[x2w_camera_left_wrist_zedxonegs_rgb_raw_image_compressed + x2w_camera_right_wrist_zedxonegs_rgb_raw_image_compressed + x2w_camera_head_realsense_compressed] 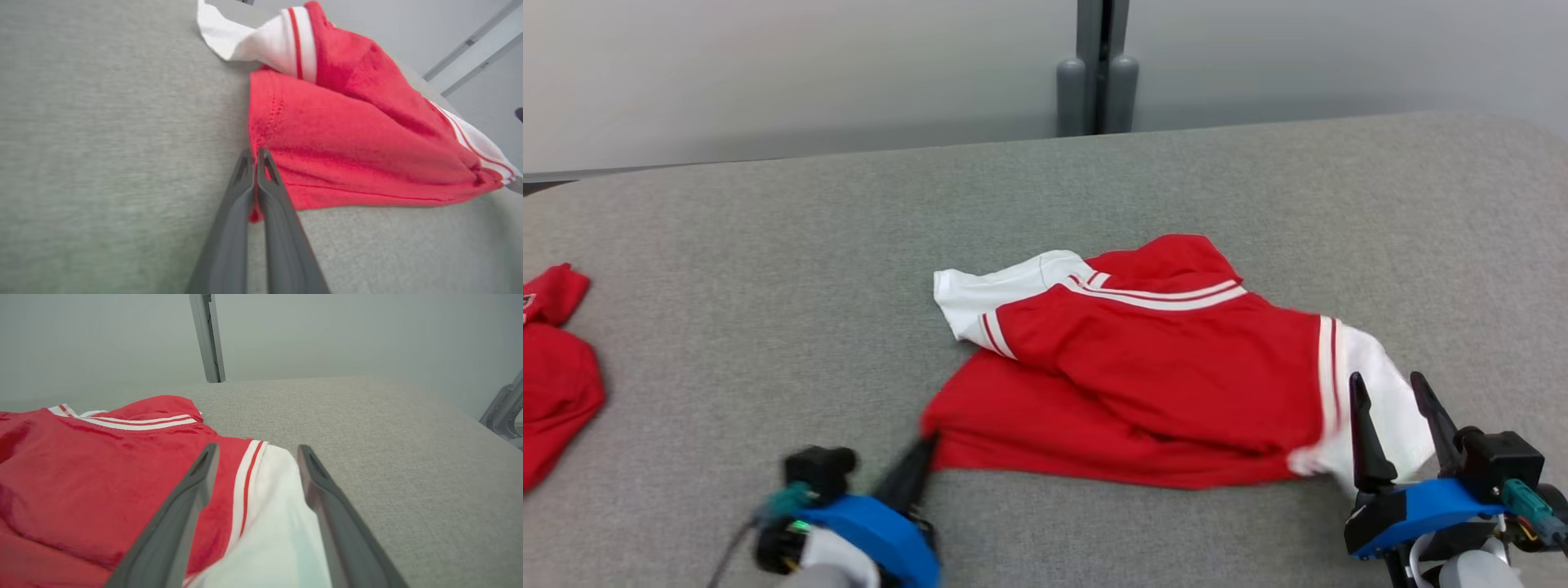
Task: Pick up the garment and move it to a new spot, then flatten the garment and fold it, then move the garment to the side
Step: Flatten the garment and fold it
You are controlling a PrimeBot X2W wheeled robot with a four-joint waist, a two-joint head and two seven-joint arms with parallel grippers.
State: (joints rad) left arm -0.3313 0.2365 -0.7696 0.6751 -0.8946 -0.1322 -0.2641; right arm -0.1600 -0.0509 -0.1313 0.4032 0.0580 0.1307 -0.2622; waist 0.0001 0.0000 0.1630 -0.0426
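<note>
Left jaws: I see them shut on the garment (347, 134) hem, angled low.
Right jaws: wide, astride white sleeve (278, 526).

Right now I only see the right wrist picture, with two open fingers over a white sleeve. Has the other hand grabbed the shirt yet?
Observer: Yes. The left gripper is shut on the garment, pinching its near-left red corner.
Operator: Is anything else lying around?
Observer: A second red cloth lies at the table's left edge, apart from the garment.
Operator: Is the shirt's other end white too?
Observer: Yes, a second white sleeve lies flat at its far-left end.
</note>
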